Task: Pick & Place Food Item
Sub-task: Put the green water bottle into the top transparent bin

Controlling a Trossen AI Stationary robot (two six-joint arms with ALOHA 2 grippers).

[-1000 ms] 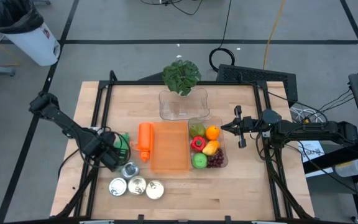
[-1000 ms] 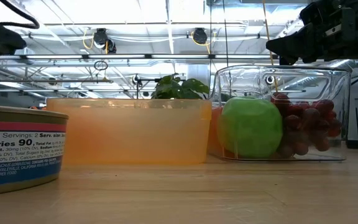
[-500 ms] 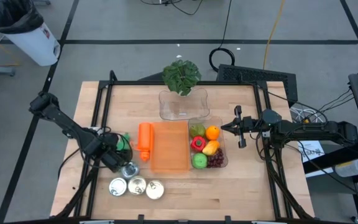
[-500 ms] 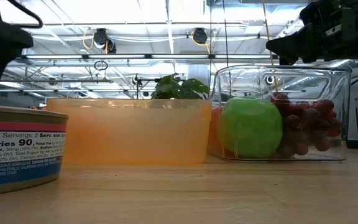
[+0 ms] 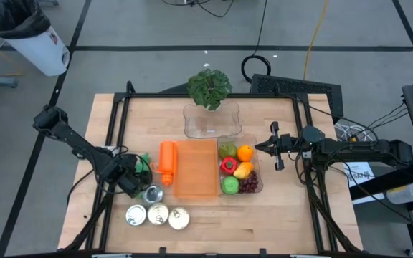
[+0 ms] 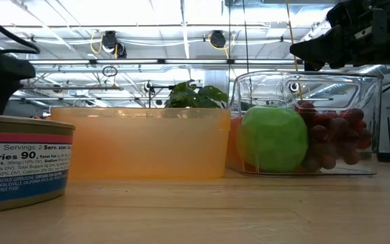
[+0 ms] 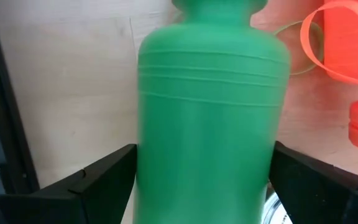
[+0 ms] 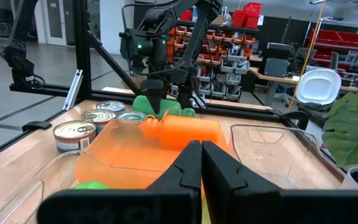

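A green bottle (image 7: pixel 207 112) lies on its side on the table at the left, also in the high view (image 5: pixel 143 163). My left gripper (image 7: pixel 204 149) is open and points down. One finger stands on each side of the bottle's body, close against it; I cannot tell if they touch. It also shows in the high view (image 5: pixel 133 175). An orange bottle (image 5: pixel 166 161) lies beside an orange bin (image 5: pixel 196 172). My right gripper (image 5: pixel 259 147) is shut and empty, level, just right of the clear fruit container (image 5: pixel 257 188).
Several tins (image 5: pixel 158 213) stand near the front edge, one (image 5: pixel 151 194) right by my left gripper. An empty clear container (image 5: pixel 211 122) and a potted plant (image 5: pixel 209 87) stand at the back. A black frame (image 5: pixel 117 122) runs round the table.
My left gripper has come down over the green bottle, so its fingers now stand on either side of the bottle's body. The bottle lies where it was.
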